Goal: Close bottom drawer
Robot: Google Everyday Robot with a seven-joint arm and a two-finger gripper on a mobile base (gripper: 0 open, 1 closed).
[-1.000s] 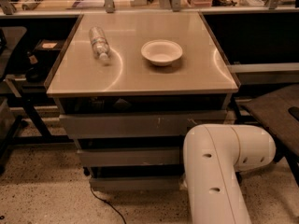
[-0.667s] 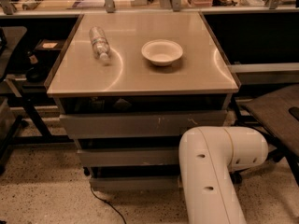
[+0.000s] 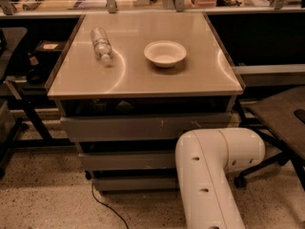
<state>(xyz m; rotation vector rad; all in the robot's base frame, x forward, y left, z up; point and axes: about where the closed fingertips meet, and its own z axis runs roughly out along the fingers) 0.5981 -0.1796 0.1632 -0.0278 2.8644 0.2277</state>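
The grey cabinet has three stacked drawers under a beige top (image 3: 143,80). The bottom drawer (image 3: 136,183) is the lowest, narrowest front, plain grey, just above the floor. It is pushed in with a dark gap above it. Its right end is hidden behind my white arm link (image 3: 209,175), which rises from the bottom edge and bends right in front of the cabinet's lower right corner. The gripper is out of view; only this arm link shows. The middle drawer front (image 3: 126,160) and the wide scratched top drawer front (image 3: 143,128) sit above.
A plastic bottle (image 3: 101,44) lies on the cabinet top beside a white bowl (image 3: 165,53). A chair (image 3: 279,118) stands at the right. A black cable (image 3: 107,206) runs across the speckled floor. Dark table legs (image 3: 33,123) stand at the left.
My white arm link has shifted a little to the left, covering more of the cabinet's lower right. The bottom drawer has been pushed in a little; the bottle and bowl have not moved.
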